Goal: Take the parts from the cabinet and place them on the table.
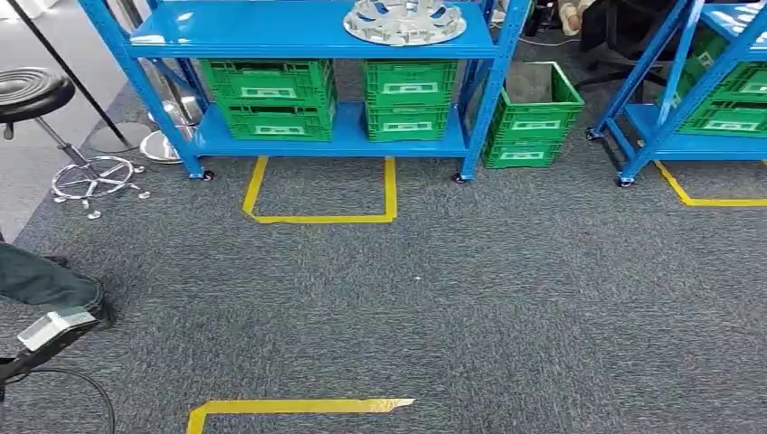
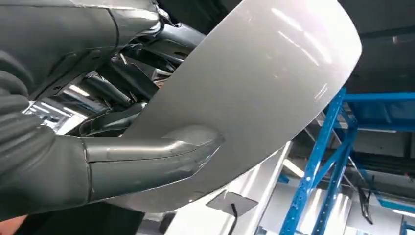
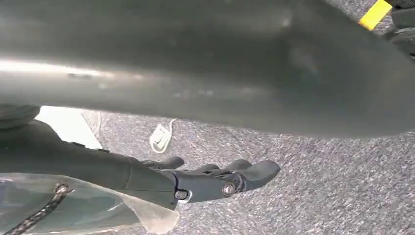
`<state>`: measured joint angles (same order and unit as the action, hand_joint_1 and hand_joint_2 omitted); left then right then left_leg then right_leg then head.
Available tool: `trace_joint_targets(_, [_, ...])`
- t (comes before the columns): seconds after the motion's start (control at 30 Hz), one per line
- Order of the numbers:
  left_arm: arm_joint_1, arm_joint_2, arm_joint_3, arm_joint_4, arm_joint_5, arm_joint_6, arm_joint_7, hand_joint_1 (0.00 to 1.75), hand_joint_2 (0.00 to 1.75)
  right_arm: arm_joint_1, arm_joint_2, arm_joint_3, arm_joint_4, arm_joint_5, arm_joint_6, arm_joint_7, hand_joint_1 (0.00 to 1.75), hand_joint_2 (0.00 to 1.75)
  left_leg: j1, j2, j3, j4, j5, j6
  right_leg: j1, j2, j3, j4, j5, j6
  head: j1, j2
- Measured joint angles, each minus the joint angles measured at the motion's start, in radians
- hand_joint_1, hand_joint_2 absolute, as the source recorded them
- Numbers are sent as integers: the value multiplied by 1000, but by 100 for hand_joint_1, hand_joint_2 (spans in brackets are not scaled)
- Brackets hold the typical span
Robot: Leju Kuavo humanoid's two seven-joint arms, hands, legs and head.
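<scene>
I am holding a silver panel (image 2: 264, 78) in my left hand (image 2: 98, 161).
My head view is showing a wheel cover (image 1: 404, 22) on the blue rack (image 1: 298, 41); my right hand (image 3: 195, 178) is hanging, grip unclear.

Left hand (image 2: 98, 161) thumb pressed on panel; right hand (image 3: 195, 181) fingers extended

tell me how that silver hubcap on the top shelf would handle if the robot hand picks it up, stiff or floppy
Likely stiff: the silver hubcap keeps its dished, spoked shape on the blue shelf. Probably light for its size, given the thin look and open cutouts. The glossy surface may be slippery, so a rim grasp seems safer.
</scene>
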<state>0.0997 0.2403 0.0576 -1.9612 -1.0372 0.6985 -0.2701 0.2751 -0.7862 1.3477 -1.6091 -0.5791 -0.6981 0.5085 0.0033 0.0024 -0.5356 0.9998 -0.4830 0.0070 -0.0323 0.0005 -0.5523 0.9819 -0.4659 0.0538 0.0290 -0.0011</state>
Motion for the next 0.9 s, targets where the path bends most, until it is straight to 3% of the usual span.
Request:
trace_joint_targets(0.53, [0, -3, 11, 0, 2, 0, -17, 175, 175, 4, 10, -16, 9, 21, 0, -8, 0, 0, -2, 0, -1, 3, -1, 1, -1, 0, 2, -3, 2, 2, 0, 0])
trace_joint_targets(0.57, [1, -3, 13, 0, 2, 0, -18, 175, 175, 4, 11, -19, 10, 22, 0, -9, 0, 0, -6, -2, -4, 6, -2, 14, -7, -4, 4, -9, 8, 13, -1, 0])
trace_joint_targets(0.63, [1, -2, 20, -2, 2, 0, -18, 175, 175, 5, 11, -26, 11, 29, 0, -9, 0, 0, -7, -4, 5, -23, 15, 28, -3, -8, 10, -22, 12, 22, 0, 0])
trace_joint_targets(0.67, [3, -4, 20, -3, 1, 0, -18, 175, 175, 5, 11, -29, 13, 37, 0, -12, 0, 0, -1, -3, 12, -40, 26, 33, -6, -6, -3, -3, -7, 16, 0, 0])
trace_joint_targets(0.7, [1, -3, 20, -3, -2, 0, -13, 175, 175, 5, 11, -28, 13, 55, 0, -31, 0, 0, 0, -7, 12, -46, 31, 39, -4, -4, -27, 51, -50, 11, 4, 0])
trace_joint_targets(0.8, [-5, -3, 11, -2, -41, 0, 51, 175, 175, -48, -27, 22, -37, 197, 12, -11, 0, 0, -3, -19, -3, -38, 35, 39, -1, -1, -140, 298, -157, 11, 3, 0])
trace_joint_targets(0.83, [-17, 3, -4, 2, -56, 0, 91, 175, 175, -84, -65, 60, -91, 300, 29, 8, 0, 0, -4, -24, -7, -34, 36, 37, -1, -2, -153, 323, -154, 11, 2, 0])
trace_joint_targets(0.87, [-33, 10, -20, 7, -63, 0, 120, 175, 175, -121, -98, 86, -136, 380, 50, 11, 0, 0, -3, -30, -10, -30, 36, 36, -1, -1, -138, 294, -126, 13, 3, 0])
trace_joint_targets(0.9, [-48, 17, -34, 12, -63, 0, 138, 175, 175, -156, -126, 105, -175, 429, 76, 8, 0, 0, 0, -38, -12, -24, 35, 32, -2, 0, -101, 226, -85, 14, 3, 0])
